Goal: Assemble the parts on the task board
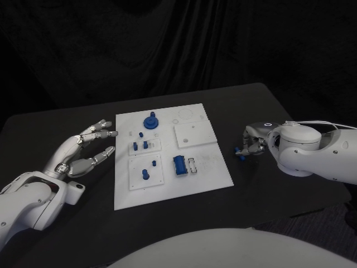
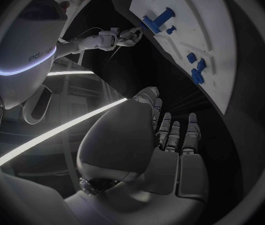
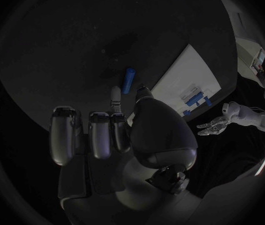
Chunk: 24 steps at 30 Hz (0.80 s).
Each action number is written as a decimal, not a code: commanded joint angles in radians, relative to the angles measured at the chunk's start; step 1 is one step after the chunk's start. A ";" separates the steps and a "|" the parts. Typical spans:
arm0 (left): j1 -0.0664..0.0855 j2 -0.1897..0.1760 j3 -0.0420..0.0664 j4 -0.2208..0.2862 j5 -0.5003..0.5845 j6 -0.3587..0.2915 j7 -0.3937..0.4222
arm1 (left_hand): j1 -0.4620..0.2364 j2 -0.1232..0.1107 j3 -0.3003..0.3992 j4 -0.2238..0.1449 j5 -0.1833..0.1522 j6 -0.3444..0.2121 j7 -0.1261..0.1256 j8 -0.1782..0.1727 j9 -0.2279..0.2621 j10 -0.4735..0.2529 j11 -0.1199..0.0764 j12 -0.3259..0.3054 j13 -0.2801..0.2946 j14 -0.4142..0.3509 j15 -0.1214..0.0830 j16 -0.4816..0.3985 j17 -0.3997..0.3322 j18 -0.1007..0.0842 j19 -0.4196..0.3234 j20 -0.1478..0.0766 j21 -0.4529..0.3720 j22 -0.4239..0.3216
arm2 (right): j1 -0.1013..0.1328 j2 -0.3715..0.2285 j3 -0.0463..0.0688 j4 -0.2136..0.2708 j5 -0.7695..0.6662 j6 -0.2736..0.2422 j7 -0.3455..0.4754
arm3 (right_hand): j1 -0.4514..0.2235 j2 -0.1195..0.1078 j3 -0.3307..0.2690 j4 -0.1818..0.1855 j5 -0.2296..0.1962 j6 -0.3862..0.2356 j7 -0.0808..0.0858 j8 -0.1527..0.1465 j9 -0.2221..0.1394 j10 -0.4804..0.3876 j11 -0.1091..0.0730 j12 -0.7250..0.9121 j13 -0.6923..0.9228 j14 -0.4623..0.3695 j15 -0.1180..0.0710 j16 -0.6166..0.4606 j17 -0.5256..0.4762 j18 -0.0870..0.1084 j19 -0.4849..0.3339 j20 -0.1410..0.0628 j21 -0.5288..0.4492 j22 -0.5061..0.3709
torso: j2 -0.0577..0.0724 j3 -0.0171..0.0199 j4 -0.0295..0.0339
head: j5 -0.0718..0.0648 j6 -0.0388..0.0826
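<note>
The white task board (image 1: 202, 170) lies in the middle of the black table. On it stand a round blue part (image 1: 151, 121), a blue block (image 1: 180, 165) and several small blue pieces (image 1: 145, 174). My left hand (image 1: 86, 149) hovers just left of the board, empty, with its fingers spread. My right hand (image 1: 251, 146) is well above the table, just right of the board. A blue peg (image 3: 129, 79) lies on the table just past its fingertips (image 3: 115, 92), and nothing is gripped. The same peg (image 1: 241, 152) shows beside the hand in the head view.
The left wrist view shows the board (image 2: 195, 15) with its blue parts (image 2: 159, 20) beyond my left hand (image 2: 164, 140). The board's edge (image 3: 192, 67) runs close to the peg. The table's front edge lies near the board's lower corner.
</note>
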 commanded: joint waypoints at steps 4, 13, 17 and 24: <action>0.002 0.002 0.001 -0.003 0.007 0.017 0.136 | 0.007 0.002 -0.001 -0.006 0.005 0.007 0.010 -0.002 -0.001 0.001 0.012 0.010 0.001 0.007 0.010 0.010 0.002 0.021 0.021 0.004 0.008 0.017 | -0.015 0.011 0.000 -0.008 -0.036 0.003 -0.019 | 0.011 -0.001 0.004 -0.003 -0.001 -0.012 -0.001 0.018 0.014 0.106 0.008 0.003 0.264 0.107 0.007 0.006 0.263 -0.009 0.046 0.008 -0.007 0.223 | -0.001 -0.0002 0.0015 | 0.000 0.000; 0.001 0.002 0.001 -0.007 0.007 0.025 0.125 | 0.007 0.006 -0.002 -0.009 0.007 0.028 0.020 0.001 0.000 0.012 0.025 0.026 0.003 0.015 0.019 0.017 0.004 0.020 0.042 0.011 0.014 0.036 | -0.024 0.031 0.000 -0.025 -0.042 0.007 -0.017 | 0.039 0.013 0.013 -0.020 -0.001 -0.021 -0.002 0.034 0.032 0.106 0.007 0.003 0.264 0.107 0.006 0.006 0.263 -0.007 0.041 0.007 -0.019 0.220 | 0.000 -0.0027 -0.0010 | 0.010 0.000; 0.001 0.003 0.001 -0.010 0.007 0.032 0.119 | 0.008 0.008 -0.002 -0.010 0.009 0.032 0.024 0.002 -0.001 0.017 0.032 0.034 0.003 0.018 0.024 0.020 0.004 0.019 0.051 0.016 0.016 0.041 | -0.025 0.042 0.000 -0.034 -0.043 0.001 -0.011 | 0.043 0.016 0.014 -0.023 -0.001 -0.023 -0.002 0.034 0.033 0.106 0.007 0.003 0.264 0.107 0.007 0.006 0.263 -0.007 0.041 0.007 -0.019 0.220 | 0.000 -0.0030 0.0006 | 0.008 0.000; 0.001 0.008 0.001 -0.015 0.007 0.045 0.109 | 0.009 0.013 0.001 -0.014 0.013 0.049 0.034 0.005 0.000 0.030 0.045 0.051 0.005 0.030 0.035 0.032 0.006 0.019 0.080 0.030 0.025 0.071 | -0.026 0.062 0.000 -0.050 -0.043 -0.002 0.001 | 0.064 0.041 0.026 -0.036 0.000 -0.023 -0.002 0.031 0.032 0.106 0.007 0.003 0.264 0.107 0.006 0.006 0.263 -0.006 0.040 0.007 -0.022 0.219 | 0.000 -0.0010 0.0022 | 0.007 0.000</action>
